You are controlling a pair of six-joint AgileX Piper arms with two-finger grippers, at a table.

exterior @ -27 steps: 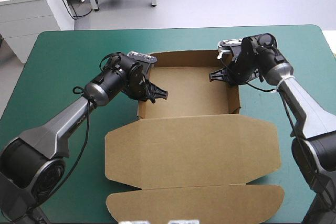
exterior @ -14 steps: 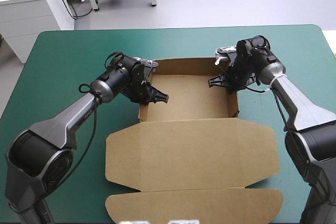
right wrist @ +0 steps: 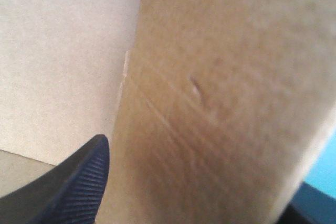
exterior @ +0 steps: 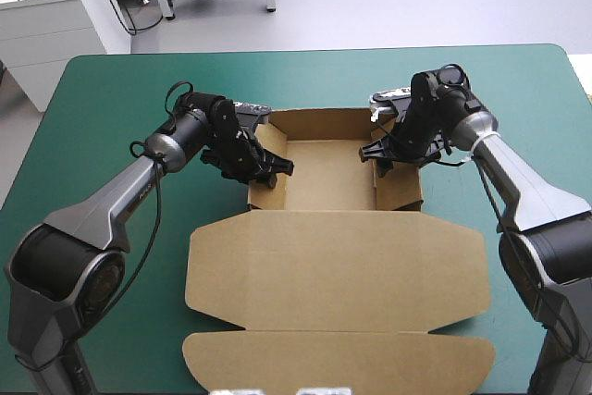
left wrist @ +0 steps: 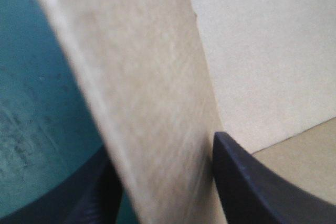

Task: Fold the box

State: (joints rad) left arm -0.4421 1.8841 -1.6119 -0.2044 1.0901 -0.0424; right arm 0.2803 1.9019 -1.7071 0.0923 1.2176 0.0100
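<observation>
The left end effector (exterior: 275, 171) is open around the left side wall (left wrist: 147, 103) of the brown cardboard box (exterior: 324, 173), with one black finger (left wrist: 252, 187) inside the tray and the other outside over the teal-green counter (exterior: 120, 90). The right end effector (exterior: 377, 156) straddles the right side wall (exterior: 400, 190) the same way, and that panel leans in toward the tray floor. The tray sits toward 12 o'clock from the counter's centre, and its broad flat lid (exterior: 338, 265) and rounded front flap (exterior: 338, 363) spread toward 6 o'clock. The step looks like doubling each side wall inward, so both arms should roll their panels over together and press along the crease until the edge seats on the floor, without dragging the tray sideways. There is generous room at 9 and 3 o'clock, where bare cover lies. At 6 o'clock the flap runs toward the counter's near edge, which is out of sight, so pulling that way looks unwise. The back wall (exterior: 319, 122) stands upright at 12 o'clock, with open cover beyond.
</observation>
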